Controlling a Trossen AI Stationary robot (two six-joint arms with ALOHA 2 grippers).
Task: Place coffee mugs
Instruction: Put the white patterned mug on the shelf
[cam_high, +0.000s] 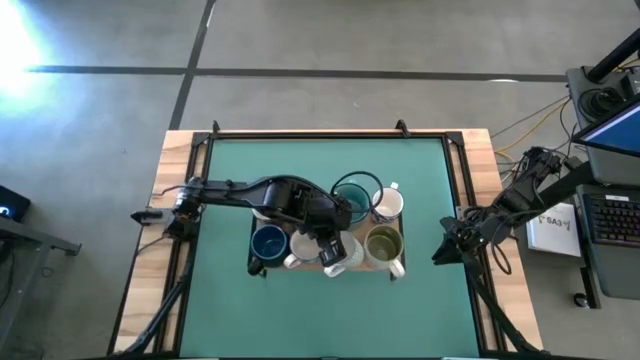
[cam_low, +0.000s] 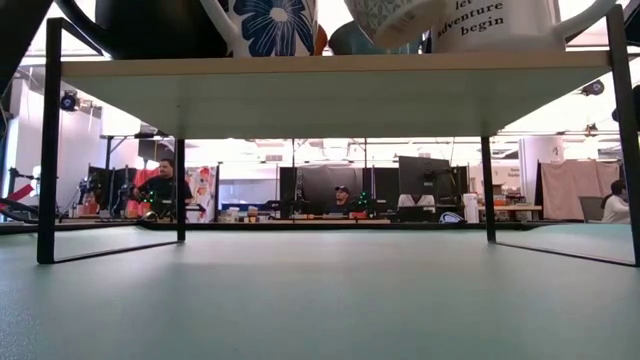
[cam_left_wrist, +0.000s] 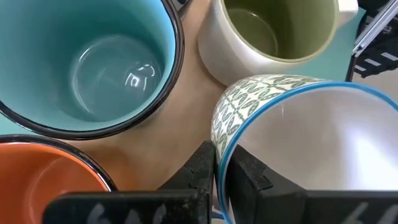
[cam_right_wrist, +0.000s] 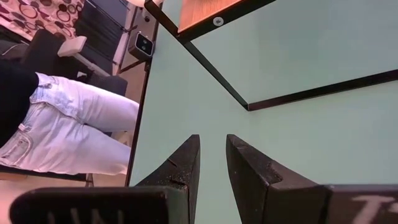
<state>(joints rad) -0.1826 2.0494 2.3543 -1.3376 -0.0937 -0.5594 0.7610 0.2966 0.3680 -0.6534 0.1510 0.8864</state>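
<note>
Several coffee mugs stand on a small wooden shelf (cam_low: 320, 90) at the middle of the green table. The left wrist view shows a teal mug (cam_left_wrist: 93, 62), an orange mug (cam_left_wrist: 37, 180) and a cream mug with an olive-green inside (cam_left_wrist: 273, 31). My left gripper (cam_left_wrist: 217, 158) is over the shelf's near side, shut on a white mug with a green leaf pattern and a blue rim (cam_left_wrist: 298, 143). A navy mug (cam_high: 268, 242) stands at the shelf's left end. My right gripper (cam_right_wrist: 211, 149) waits open over the mat at the table's right edge (cam_high: 440, 255). My left gripper pinches the patterned mug's wall at the blue rim (cam_left_wrist: 225, 146), one finger outside on the pattern and one inside the mug. The fingers slant steeply down from the table's left. In the low view the mug (cam_low: 390, 20) is tilted, its base just above the shelf top.
The shelf has thin black legs (cam_low: 48, 150) and room beneath it. A white mug with a blue flower (cam_low: 270, 25) and one with dark print (cam_low: 495, 25) stand on it. A person in jeans (cam_right_wrist: 62, 137) stands beside the table's near side.
</note>
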